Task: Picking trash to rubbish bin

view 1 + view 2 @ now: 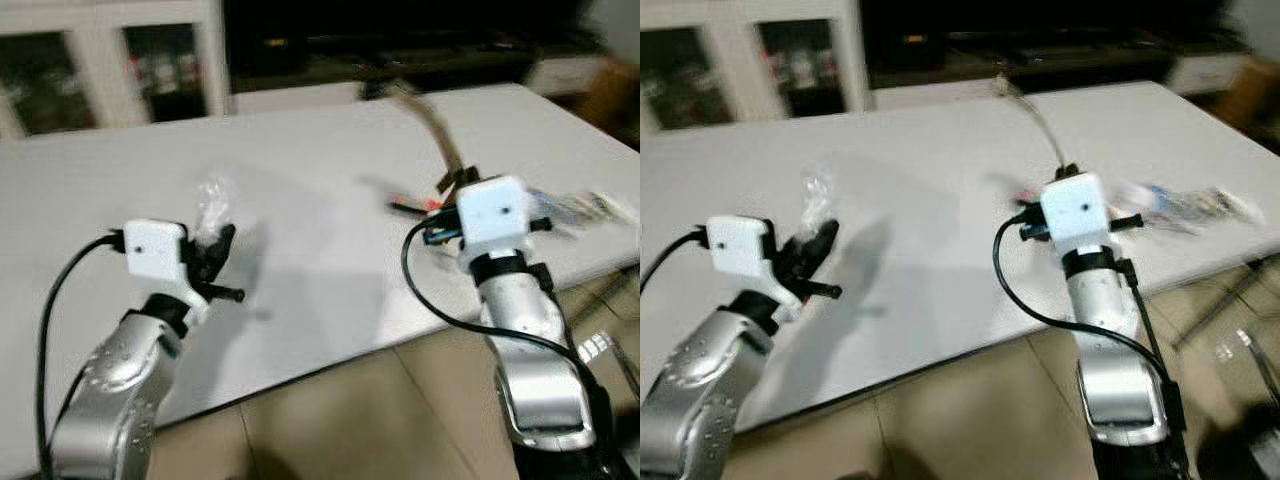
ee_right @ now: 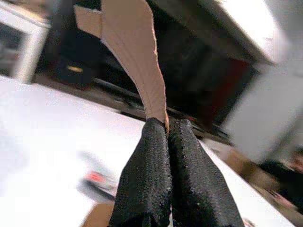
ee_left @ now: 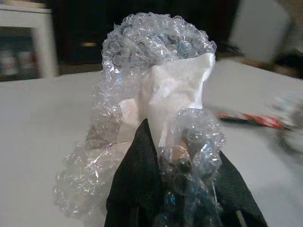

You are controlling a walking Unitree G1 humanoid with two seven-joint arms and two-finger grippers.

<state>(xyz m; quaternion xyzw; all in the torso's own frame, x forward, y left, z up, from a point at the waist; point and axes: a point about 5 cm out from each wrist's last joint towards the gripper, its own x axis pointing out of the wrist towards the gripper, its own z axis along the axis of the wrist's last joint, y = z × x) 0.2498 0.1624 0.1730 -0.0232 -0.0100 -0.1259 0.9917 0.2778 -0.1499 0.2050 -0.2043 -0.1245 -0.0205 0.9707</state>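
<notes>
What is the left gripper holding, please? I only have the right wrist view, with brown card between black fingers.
Observer: The left gripper is shut on a wad of bubble wrap with white paper in it.
Operator: Is any trash left on the table?
Observer: Yes, a clear wrapper lies near the table's right edge.
Operator: Where is the right gripper?
Observer: The right gripper is raised above the table, with the card strip sticking up.

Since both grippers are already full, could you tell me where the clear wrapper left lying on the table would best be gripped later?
Probably the clear wrapper at its near long edge, coming from above: it lies flat on the white table, close to the robot-side edge.
</notes>
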